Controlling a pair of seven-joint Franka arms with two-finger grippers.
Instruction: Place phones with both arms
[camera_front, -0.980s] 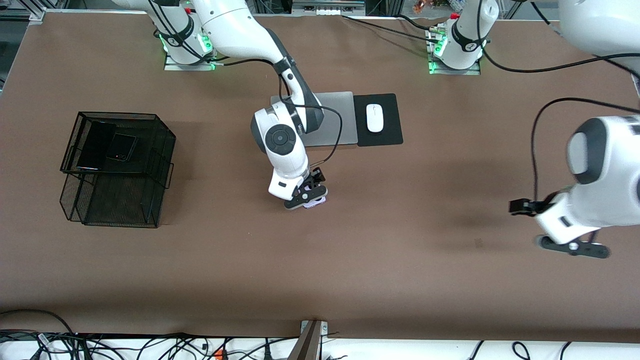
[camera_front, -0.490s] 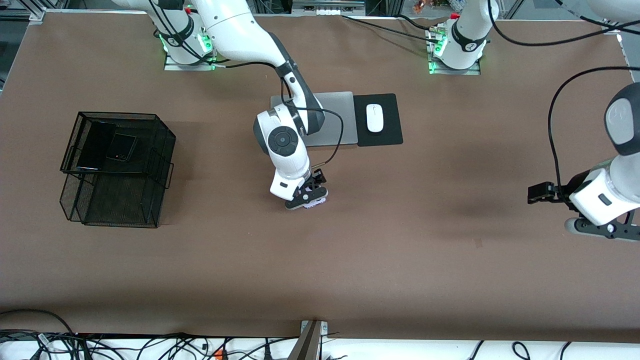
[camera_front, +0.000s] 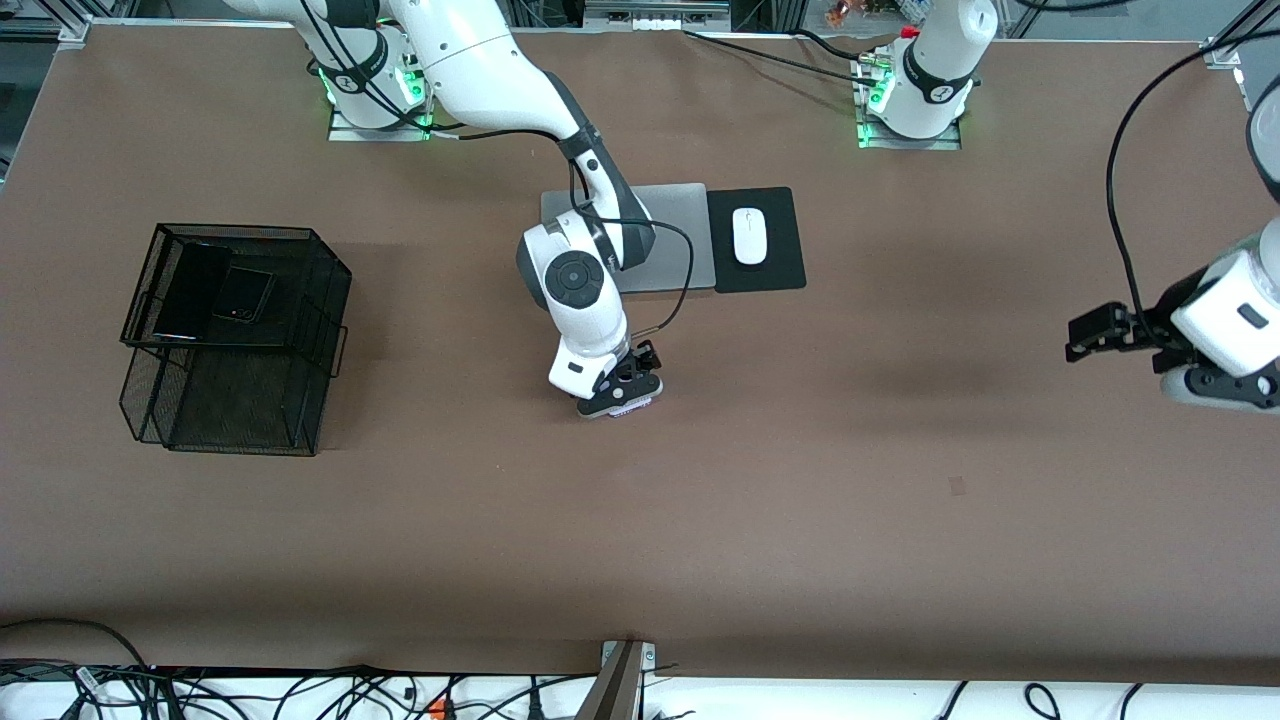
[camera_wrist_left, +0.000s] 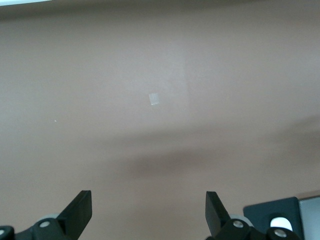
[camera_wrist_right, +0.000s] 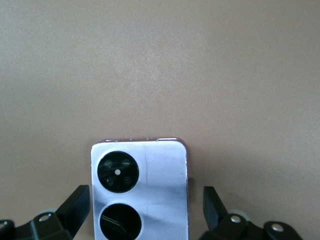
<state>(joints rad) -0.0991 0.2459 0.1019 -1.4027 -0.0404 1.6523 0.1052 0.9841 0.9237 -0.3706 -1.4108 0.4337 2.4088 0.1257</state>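
My right pincer (camera_front: 622, 398) sits wide open around the lavender phone (camera_wrist_right: 139, 190) flat mid-table, not gripping yet, lined up to close. 2 black phones (camera_front: 213, 292) sit in the basket (camera_front: 300, 400). Left pincer (camera_wrist_left: 149, 212) rises, open and empty.

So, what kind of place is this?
Probably a robotics lab staged as a desk: two white arms bolted to a brown table, loose cables along its edge, plus a laptop and mouse.
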